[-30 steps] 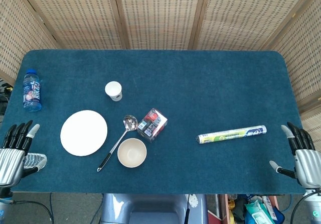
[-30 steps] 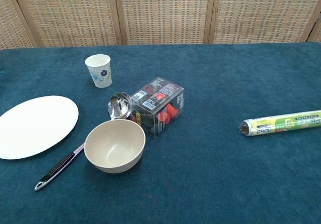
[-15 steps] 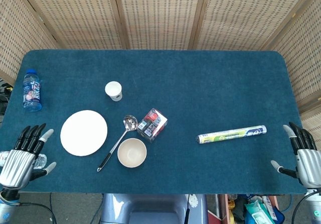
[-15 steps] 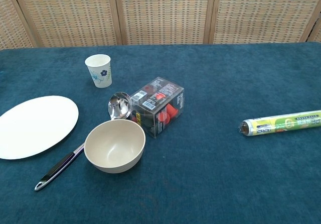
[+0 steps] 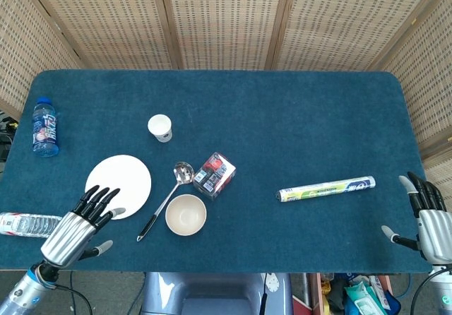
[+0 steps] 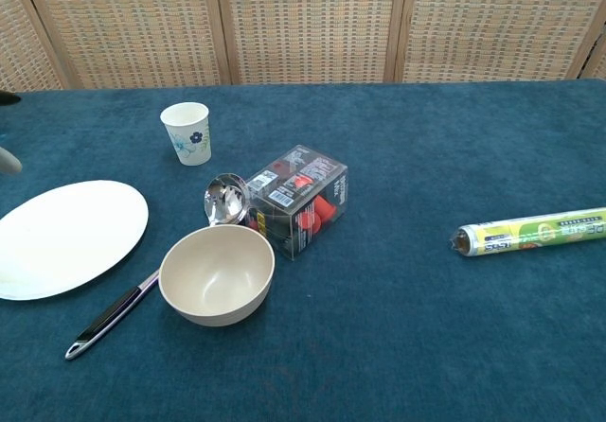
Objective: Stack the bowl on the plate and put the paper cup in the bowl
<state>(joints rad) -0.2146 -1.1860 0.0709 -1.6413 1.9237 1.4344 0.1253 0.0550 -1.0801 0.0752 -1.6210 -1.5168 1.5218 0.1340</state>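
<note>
A cream bowl (image 5: 186,215) (image 6: 217,274) stands empty near the table's front edge. Left of it lies a white plate (image 5: 121,182) (image 6: 71,237), bare. A white paper cup (image 5: 160,128) (image 6: 187,132) with a blue flower print stands upright behind the plate. My left hand (image 5: 78,224) hovers at the plate's near-left rim, open, fingers spread, holding nothing; the chest view catches only fingertips (image 6: 8,161) at its left edge. My right hand (image 5: 426,218) sits open off the table's right front corner, far from everything.
A ladle (image 5: 164,200) (image 6: 151,278) lies between plate and bowl. A clear box (image 5: 214,175) (image 6: 297,200) with red contents sits right of the bowl. A wrap roll (image 5: 326,188) (image 6: 533,231) lies at right. One bottle (image 5: 45,126) lies far left; another (image 5: 28,224) lies at the front-left edge.
My left hand has moved right from the table's left front corner to the plate's near edge, uncovering the front-left bottle. The right hand has barely moved.
</note>
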